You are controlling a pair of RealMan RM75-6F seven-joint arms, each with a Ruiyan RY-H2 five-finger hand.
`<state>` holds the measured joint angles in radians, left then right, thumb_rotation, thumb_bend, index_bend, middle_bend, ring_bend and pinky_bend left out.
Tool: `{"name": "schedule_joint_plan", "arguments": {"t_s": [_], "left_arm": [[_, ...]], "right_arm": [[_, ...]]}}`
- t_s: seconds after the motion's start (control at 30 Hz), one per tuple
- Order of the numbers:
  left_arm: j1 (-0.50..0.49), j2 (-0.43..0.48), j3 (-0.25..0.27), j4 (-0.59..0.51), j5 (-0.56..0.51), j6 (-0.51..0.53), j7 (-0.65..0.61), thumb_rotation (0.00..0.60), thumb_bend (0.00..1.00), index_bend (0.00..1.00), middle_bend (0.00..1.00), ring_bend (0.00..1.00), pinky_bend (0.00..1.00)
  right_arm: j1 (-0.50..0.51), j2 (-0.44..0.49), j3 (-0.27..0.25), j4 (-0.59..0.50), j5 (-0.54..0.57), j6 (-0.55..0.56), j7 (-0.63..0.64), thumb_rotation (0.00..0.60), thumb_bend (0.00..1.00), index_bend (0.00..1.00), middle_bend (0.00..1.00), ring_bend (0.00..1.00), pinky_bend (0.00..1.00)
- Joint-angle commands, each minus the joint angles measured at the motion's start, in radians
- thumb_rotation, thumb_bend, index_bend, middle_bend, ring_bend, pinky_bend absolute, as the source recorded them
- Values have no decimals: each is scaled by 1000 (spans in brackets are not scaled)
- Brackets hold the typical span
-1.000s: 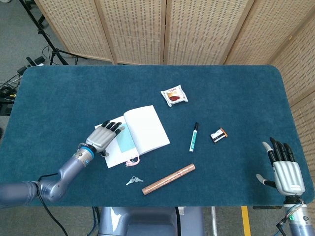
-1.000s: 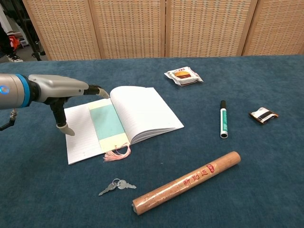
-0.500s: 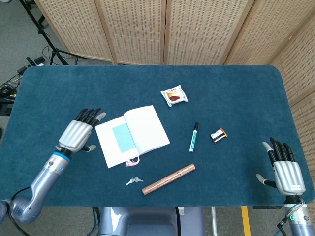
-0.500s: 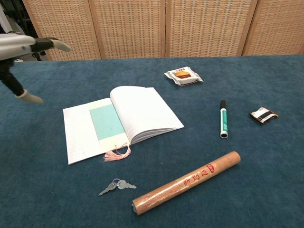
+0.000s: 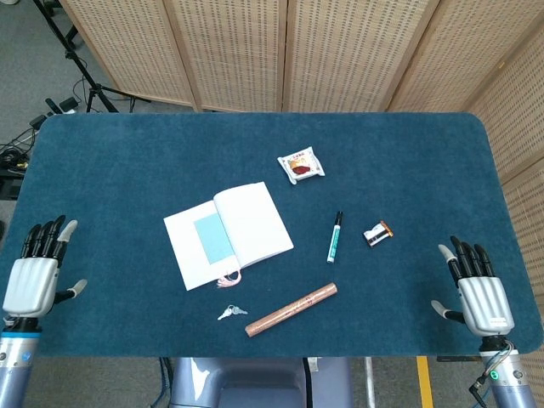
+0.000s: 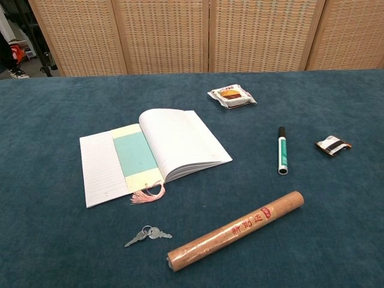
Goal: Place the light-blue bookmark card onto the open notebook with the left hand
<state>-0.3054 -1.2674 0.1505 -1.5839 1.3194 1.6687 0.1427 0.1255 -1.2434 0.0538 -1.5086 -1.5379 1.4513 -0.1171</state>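
Observation:
The open notebook [image 5: 255,221] [image 6: 180,141] lies mid-table with its pages up. The light-blue bookmark card [image 5: 213,240] [image 6: 135,155] lies flat on the left page near the spine, a pink tassel hanging past the lower edge. My left hand [image 5: 34,274] hovers at the table's front left corner, far from the notebook, fingers spread and holding nothing. Over at the front right corner my right hand [image 5: 478,289] is likewise spread and empty. The chest view shows neither hand.
A snack packet [image 5: 301,166] lies behind the notebook. A green marker [image 5: 334,236] and a small white, black and brown wrapped packet sit to the right. A brown cardboard tube [image 5: 291,309] and keys [image 5: 230,312] lie near the front edge. Wicker screens stand behind the table.
My left hand has drawn back from the notebook's left page to the front left corner, leaving the bookmark card on the page. The right hand shifted slightly.

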Motion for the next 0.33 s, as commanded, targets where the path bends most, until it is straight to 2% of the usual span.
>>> {"name": "schedule_joint_plan", "arguments": {"t_s": [0.03, 0.33], "left_arm": [[28, -3, -4, 31, 9, -2, -30, 600, 122, 38, 0, 0, 0], [48, -5, -35, 54, 15, -48, -55, 600, 122, 38, 0, 0, 0]], "right_arm": [[5, -5, -3, -2, -6, -6, -9, 600, 156, 69, 0, 0, 3], [27, -26, -7, 3, -7, -42, -43, 600, 156, 69, 0, 0, 3]]}}
